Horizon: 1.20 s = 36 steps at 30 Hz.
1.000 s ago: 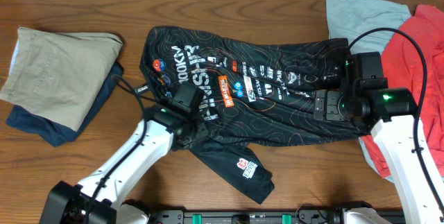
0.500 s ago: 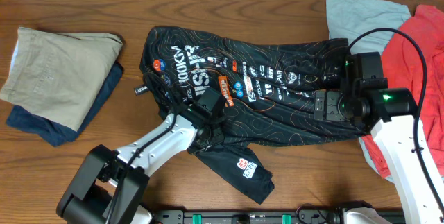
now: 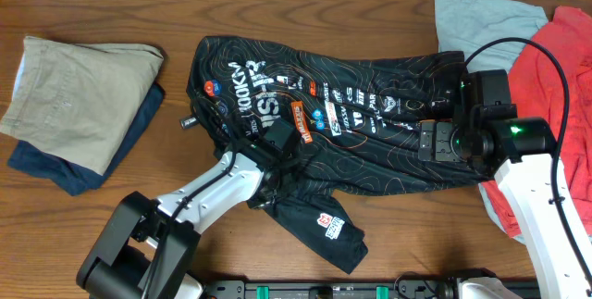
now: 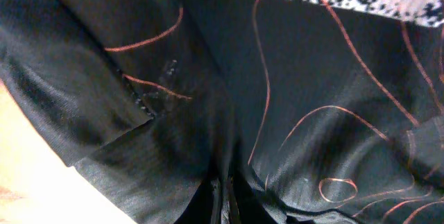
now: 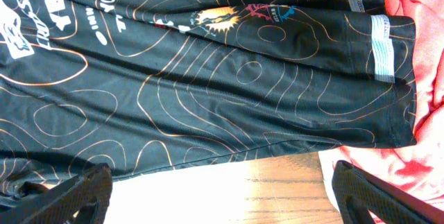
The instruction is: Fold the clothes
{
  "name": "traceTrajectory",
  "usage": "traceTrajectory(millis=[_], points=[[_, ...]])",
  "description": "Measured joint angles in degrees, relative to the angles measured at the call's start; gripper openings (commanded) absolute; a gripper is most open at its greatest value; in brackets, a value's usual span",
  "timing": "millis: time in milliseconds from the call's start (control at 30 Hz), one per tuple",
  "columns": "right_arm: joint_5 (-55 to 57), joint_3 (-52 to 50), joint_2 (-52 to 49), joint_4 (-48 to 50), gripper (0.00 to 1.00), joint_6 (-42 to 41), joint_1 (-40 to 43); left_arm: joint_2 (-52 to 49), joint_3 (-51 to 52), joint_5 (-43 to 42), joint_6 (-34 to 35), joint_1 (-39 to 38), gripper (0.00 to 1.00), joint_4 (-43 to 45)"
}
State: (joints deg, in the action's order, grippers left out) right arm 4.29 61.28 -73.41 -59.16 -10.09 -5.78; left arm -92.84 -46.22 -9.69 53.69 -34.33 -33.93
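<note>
Black jersey [image 3: 370, 146] lies spread across the middle of the desk [image 3: 416, 234], lettering up. One sleeve trails toward the near edge.

Left gripper [image 3: 277, 146] is down on the jersey's near-left part, buried in cloth. The wrist view shows black fabric and orange lines, and the gripper is shut.

Right gripper [image 5: 225, 197] is over the jersey's right hem, fingers spread wide and holding nothing.

Folded khaki trousers [image 3: 69, 95] sit at the left edge. A red garment [image 3: 555, 86] is at the right edge.
</note>
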Motion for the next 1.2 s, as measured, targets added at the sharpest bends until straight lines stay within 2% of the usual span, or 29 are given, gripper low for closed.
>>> traceTrajectory(millis=[167,367,633,933,1200], points=[[-0.02,0.00,0.00,-0.15,0.99,0.00,-0.02,2.16,0.07,0.09,-1.55,1.14,0.06,-7.56],[-0.02,0.00,0.00,-0.17,0.99,0.00,-0.02,12.55,0.09,4.07,-4.13,5.40,0.06,-19.10],[0.02,0.00,0.00,-2.69,0.99,-0.48,-0.02,20.00,0.09,8.15,-6.21,8.96,0.06,-27.67],[0.15,-2.40,0.00,-3.19,0.99,-7.37,0.00,19.98,1.57,14.05,-7.65,11.74,0.06,-28.89],[0.17,-8.70,0.00,0.04,0.99,-12.50,2.19,19.98,1.55,15.91,-13.62,25.73,0.06,-28.37]])
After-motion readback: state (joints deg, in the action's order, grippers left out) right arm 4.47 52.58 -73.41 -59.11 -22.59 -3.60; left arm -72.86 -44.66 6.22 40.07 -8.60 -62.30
